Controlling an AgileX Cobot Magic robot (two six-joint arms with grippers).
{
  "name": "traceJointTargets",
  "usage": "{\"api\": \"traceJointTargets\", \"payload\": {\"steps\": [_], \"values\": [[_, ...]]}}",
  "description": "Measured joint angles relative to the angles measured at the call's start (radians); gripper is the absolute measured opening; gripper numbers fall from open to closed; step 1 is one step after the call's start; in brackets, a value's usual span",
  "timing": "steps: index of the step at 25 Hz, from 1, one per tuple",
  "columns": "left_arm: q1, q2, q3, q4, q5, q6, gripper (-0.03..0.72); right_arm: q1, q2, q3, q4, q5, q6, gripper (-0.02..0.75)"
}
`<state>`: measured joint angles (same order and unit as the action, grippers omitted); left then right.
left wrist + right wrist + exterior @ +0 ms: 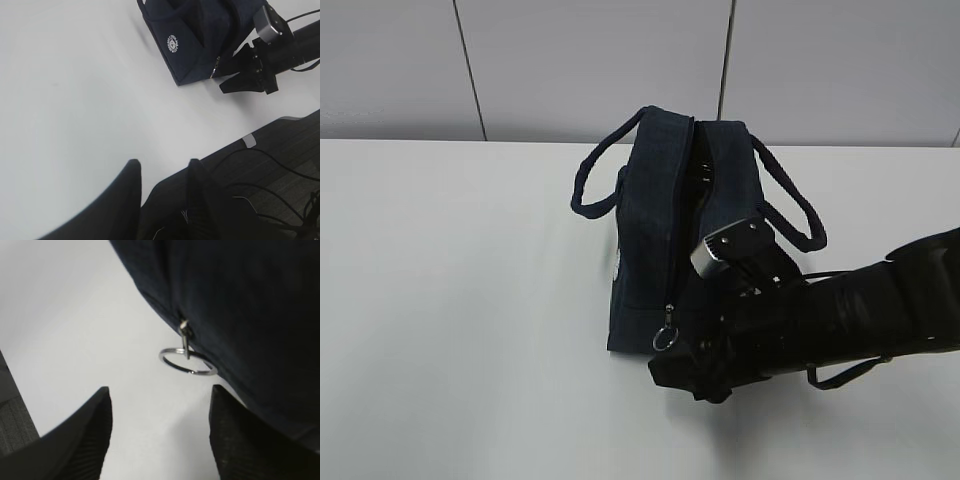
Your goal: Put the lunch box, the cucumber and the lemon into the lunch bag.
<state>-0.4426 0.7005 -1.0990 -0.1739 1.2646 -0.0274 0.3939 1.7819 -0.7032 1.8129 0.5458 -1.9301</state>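
Bag [665, 230] upright mid-table [460, 300], zipper gaping on top, but we can't make out what's inside. Ring pull [188, 361] dangles at the near end; our right gripper [160, 435] hovers spread wide before it. Left gripper [162, 192] mostly shut, well away.

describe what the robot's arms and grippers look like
The right arm is matte black and bulky, with a silver-grey box-shaped wrist camera on top and thin black cables looping beneath. The right gripper has two broad black fingers with finely ribbed faces. The left gripper shows two dark, rounded fingertips.
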Motion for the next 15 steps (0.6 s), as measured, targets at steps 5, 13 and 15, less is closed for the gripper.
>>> {"api": "traceJointTargets", "payload": {"steps": [5,13,15], "values": [[0.000,0.000,0.000,0.006,0.000,0.000,0.205,0.000,0.035,-0.037,0.000,0.004,0.024,0.459],[0.000,0.000,0.000,0.008,0.000,0.000,0.207,0.000,0.048,-0.057,0.000,0.016,0.074,0.452],[0.000,0.000,0.000,0.009,0.000,0.000,0.207,0.000,0.049,-0.065,0.000,0.018,0.084,0.430]]}}
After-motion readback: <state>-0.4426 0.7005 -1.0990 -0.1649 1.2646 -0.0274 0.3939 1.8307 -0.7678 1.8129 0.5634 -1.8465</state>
